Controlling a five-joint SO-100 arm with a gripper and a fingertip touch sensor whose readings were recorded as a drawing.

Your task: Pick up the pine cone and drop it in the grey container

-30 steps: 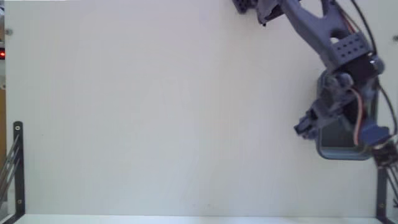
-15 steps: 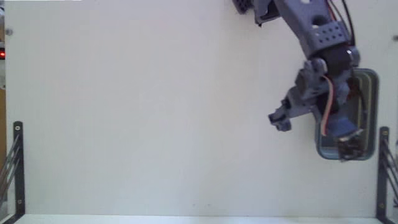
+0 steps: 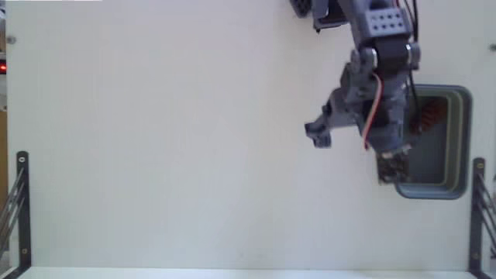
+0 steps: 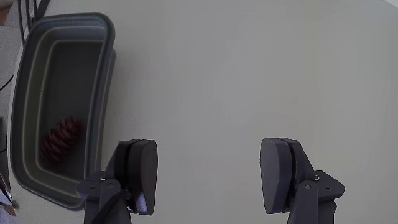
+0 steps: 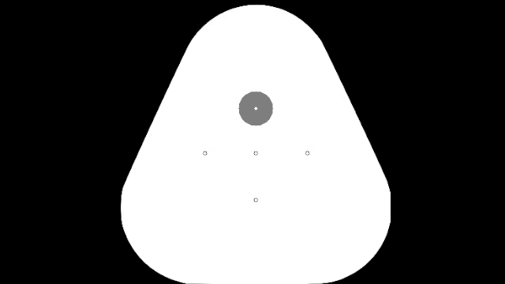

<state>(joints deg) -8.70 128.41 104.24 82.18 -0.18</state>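
Going left to right in the fixed view, most of the pale surface (image 3: 170, 155) is bare, with a dark metal bracket (image 3: 22, 209) standing at its left edge near the bottom corner. Further right, the arm (image 3: 372, 70) reaches down from the top edge, and its jaws (image 3: 353, 151) hang over bare surface just left of the grey container (image 3: 463, 139), which sits against the right edge. Inside the container, toward its upper left, lies the pine cone (image 3: 428, 118), reddish-brown and partly screened by the arm.

The wrist view, read the same way, shows the grey container (image 4: 99, 81) at the left with the pine cone (image 4: 61, 140) resting on its floor near one end wall. To its right the jaws (image 4: 211, 174) are spread wide with nothing between them, only bare surface below.

Judging from this, the task looks essentially done: the cone is in the tub and the jaws are released and clear of the rim. What remains, if anything, is for the arm to retreat to a resting pose.
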